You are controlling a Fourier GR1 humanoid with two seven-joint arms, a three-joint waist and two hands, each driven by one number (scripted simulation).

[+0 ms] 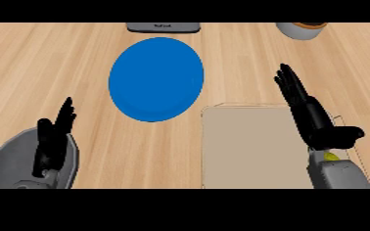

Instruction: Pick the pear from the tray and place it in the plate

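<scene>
Right hand (316,125): fingers straight and close together, thumb out to the side, holding nothing. It sits over the tray's right edge, at the right of frame.
Left hand (52,137): open, fingers up, resting at lower left, well apart from the tray.
Pear (330,156): you only get a small yellow-green patch at the right wrist, lower right. The rest is hidden under palm and forearm. I read it as the pear, at or near the tray's right edge.
Tray (249,147): beige, lower centre-right of frame.
Plate (157,78): blue, on the counter (65,54), up and left of the tray, near its upper-left corner. The pear isn't in it yet.
Key relation: the patch lies on the wrist side of the palm, with the fingertips pointing away from it toward the upper frame. My guess is you pull back toward the lower edge before the fingers can curl round it.
Long axis: can't tell, too little showing.
Nearer hand: right, clearly.
</scene>
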